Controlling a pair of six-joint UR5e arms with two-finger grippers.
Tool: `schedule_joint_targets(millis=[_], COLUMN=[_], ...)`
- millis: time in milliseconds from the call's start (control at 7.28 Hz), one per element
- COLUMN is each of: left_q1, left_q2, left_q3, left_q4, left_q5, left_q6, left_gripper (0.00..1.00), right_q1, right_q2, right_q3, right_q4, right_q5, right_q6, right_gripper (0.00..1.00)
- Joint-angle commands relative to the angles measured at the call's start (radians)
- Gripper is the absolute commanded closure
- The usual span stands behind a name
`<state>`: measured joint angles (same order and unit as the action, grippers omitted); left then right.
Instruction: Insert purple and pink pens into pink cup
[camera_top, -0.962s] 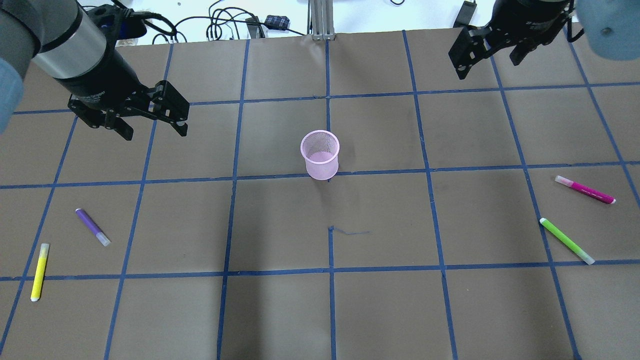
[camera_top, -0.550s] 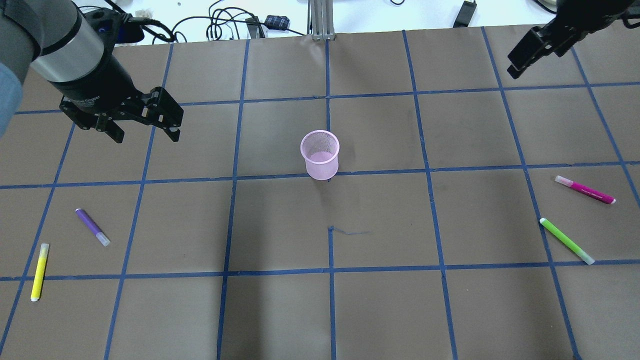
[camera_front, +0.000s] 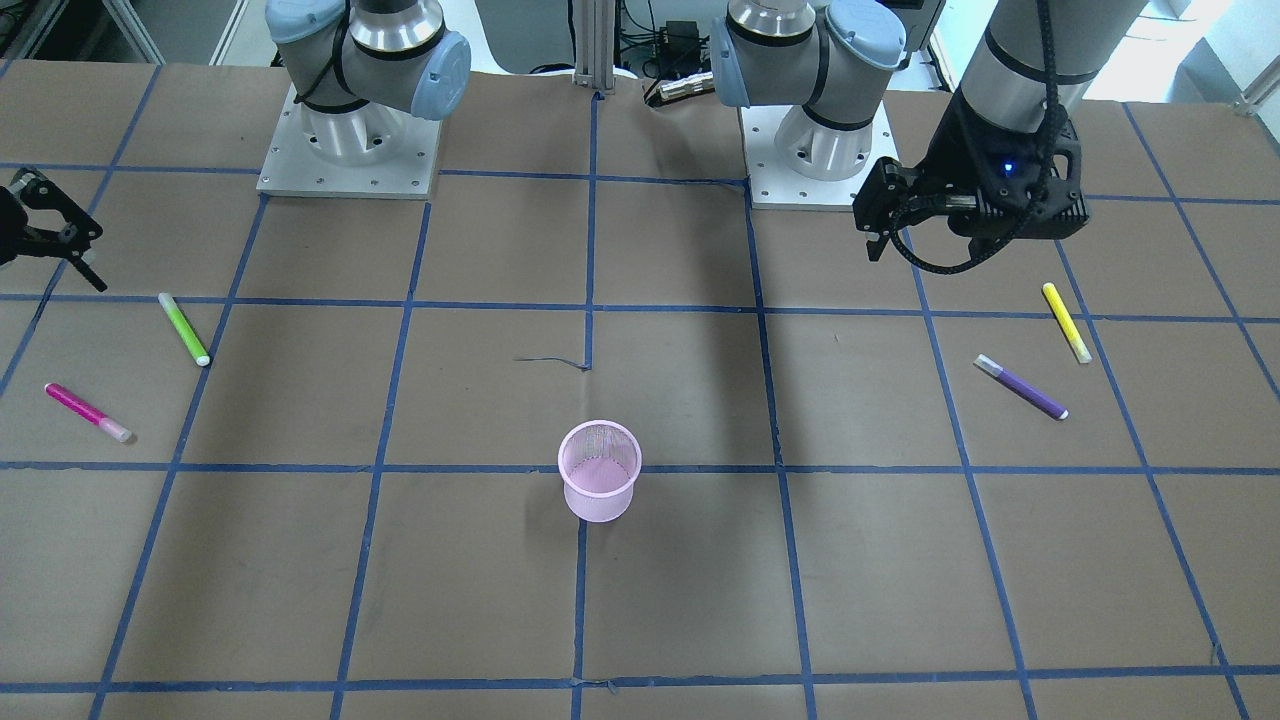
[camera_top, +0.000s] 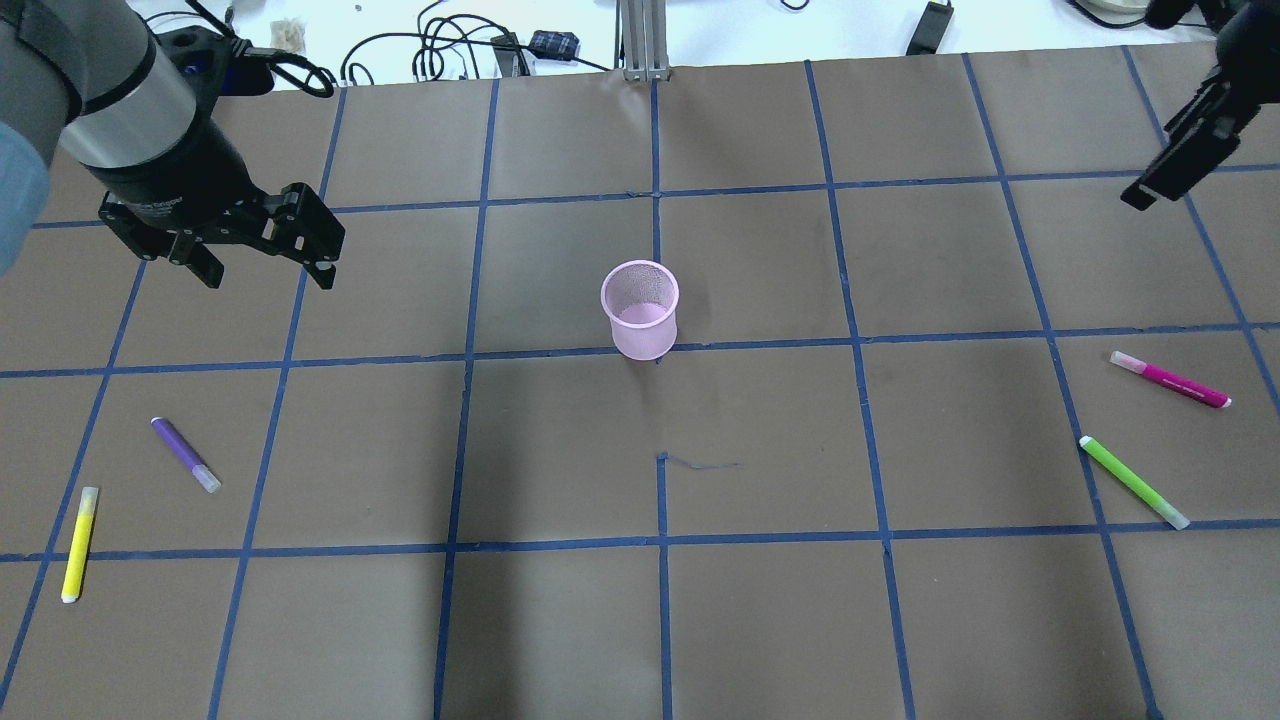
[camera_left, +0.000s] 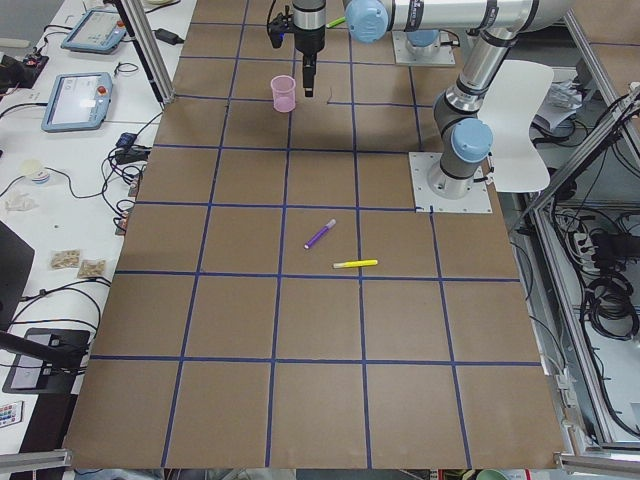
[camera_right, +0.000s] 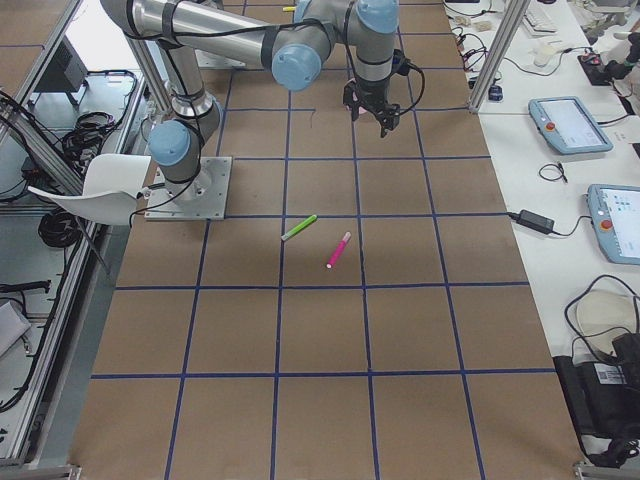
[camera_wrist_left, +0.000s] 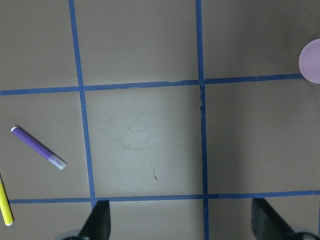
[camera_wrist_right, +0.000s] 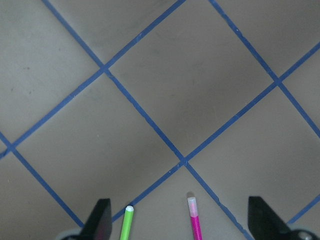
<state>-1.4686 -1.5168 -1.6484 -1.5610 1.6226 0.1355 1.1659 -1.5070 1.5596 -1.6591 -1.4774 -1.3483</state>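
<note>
The pink mesh cup (camera_top: 640, 310) stands upright at the table's middle, also in the front view (camera_front: 598, 470). The purple pen (camera_top: 185, 454) lies flat at the left, seen in the left wrist view (camera_wrist_left: 38, 147). The pink pen (camera_top: 1170, 380) lies flat at the far right, its capped end in the right wrist view (camera_wrist_right: 194, 220). My left gripper (camera_top: 268, 272) is open and empty, raised behind and right of the purple pen. My right gripper (camera_top: 1165, 175) is open and empty, raised at the right edge behind the pink pen.
A yellow pen (camera_top: 79, 543) lies near the purple pen at the left edge. A green pen (camera_top: 1133, 482) lies just in front of the pink pen. Cables and a power brick (camera_top: 553, 43) lie beyond the table's far edge.
The right gripper has swung far to the right, toward the table's right edge. The left gripper has drifted a little to the left. Pens and cup have not moved.
</note>
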Motion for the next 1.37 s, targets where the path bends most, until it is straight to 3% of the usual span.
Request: schedule_joint_targets(millis=[0, 275, 550, 824, 1237], left_q1=[0.040, 0.166, 0.252, 0.356, 0.538], left_q2=[-0.009, -0.014, -0.010, -0.020, -0.068], left_q3=[-0.054, -0.100, -0.099, -0.102, -0.106], left_q4=[0.051, 0.096, 0.095, 0.096, 0.101], left_q5=[0.000, -0.004, -0.055, -0.052, -0.047], left_q6=[0.003, 0.096, 0.134, 0.179, 0.258], left_gripper=[0.00, 0.00, 0.00, 0.00, 0.00], right_q1=[-0.119, -0.285, -0.414, -0.497, -0.581], right_q2=[0.001, 0.022, 0.115, 0.227, 0.355], right_q3=[0.048, 0.149, 0.255, 0.270, 0.272], right_q4=[0.044, 0.021, -0.111, -0.181, -0.183], right_q5=[0.051, 0.136, 0.216, 0.319, 0.371], right_q6=[-0.327, -0.452, -0.649, -0.741, -0.998], right_gripper=[0.04, 0.01, 0.01, 0.00, 0.02])
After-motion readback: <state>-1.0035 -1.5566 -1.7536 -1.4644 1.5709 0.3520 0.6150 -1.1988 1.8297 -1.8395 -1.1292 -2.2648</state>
